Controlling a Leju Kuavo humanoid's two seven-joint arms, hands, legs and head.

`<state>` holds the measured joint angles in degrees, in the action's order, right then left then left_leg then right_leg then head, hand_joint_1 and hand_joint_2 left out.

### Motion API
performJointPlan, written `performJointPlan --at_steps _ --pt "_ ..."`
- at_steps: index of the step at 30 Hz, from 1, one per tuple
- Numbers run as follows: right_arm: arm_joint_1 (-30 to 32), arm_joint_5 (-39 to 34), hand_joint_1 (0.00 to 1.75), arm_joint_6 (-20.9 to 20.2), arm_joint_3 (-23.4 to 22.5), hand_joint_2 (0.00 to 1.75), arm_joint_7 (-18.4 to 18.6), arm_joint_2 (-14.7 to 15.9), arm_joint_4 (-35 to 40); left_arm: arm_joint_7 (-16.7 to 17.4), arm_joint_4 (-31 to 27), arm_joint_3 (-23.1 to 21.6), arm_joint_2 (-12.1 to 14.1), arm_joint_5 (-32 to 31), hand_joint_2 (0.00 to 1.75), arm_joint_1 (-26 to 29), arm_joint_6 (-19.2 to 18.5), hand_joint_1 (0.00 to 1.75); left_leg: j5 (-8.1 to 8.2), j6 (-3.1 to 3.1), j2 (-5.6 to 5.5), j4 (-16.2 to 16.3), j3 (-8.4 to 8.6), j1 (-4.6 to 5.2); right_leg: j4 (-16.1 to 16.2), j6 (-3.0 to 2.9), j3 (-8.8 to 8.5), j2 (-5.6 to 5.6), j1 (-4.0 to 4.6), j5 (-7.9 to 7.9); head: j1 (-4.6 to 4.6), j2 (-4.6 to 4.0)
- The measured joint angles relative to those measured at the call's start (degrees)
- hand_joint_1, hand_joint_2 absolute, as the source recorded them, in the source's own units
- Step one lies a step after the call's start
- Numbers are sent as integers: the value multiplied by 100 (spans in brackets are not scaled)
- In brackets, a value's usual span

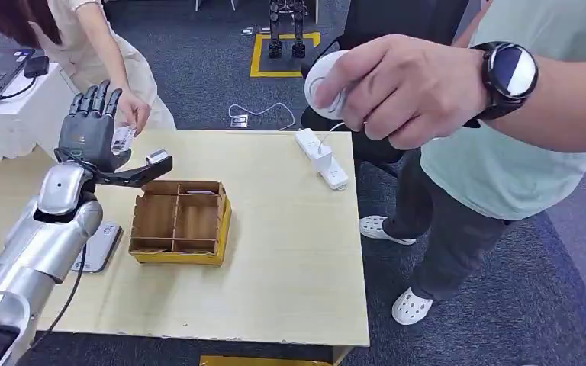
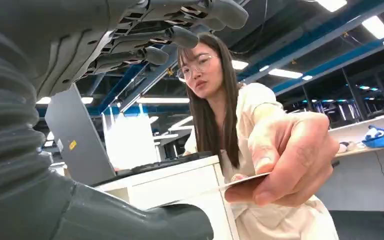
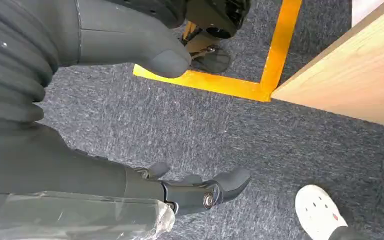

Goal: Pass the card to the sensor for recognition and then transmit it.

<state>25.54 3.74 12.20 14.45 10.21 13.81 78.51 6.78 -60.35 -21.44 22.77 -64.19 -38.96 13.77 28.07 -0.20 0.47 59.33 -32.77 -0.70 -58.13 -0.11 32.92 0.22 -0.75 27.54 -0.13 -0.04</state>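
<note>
Left robot hand (image 1: 91,130): we see it raised, fingers spread wide, holding nothing
Card (image 1: 123,138): a person's hand (image 1: 133,109) offers it beside the fingers
Right robot hand (image 3: 180,192): hangs over carpet; fingers apart, empty

hand: the right hand (image 3: 180,125) is hanging over the carpet, thumb and fingers apart and holding nothing
thumb: the thick grey thumb is pointing toward the tape
fingers: the darker fingers (image 3: 215,187) are curling slightly
carpet: dark grey carpet (image 3: 260,145) is lying under the hand
tape: yellow tape (image 3: 240,85) is forming a corner on the carpet
table: a wooden table (image 3: 350,75) edge is showing beside the tape
shoe: a white shoe (image 3: 320,215) is standing on the carpet
</note>
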Motion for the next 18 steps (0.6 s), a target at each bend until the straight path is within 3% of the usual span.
performJointPlan --at_steps 18 --pt "-9 22 0 -20 5 175 -11 0 13 -2 -2 0 2 55 175 22 7 2 0 0 0 0 0 0 0 0 0 0 0 0 0 0"
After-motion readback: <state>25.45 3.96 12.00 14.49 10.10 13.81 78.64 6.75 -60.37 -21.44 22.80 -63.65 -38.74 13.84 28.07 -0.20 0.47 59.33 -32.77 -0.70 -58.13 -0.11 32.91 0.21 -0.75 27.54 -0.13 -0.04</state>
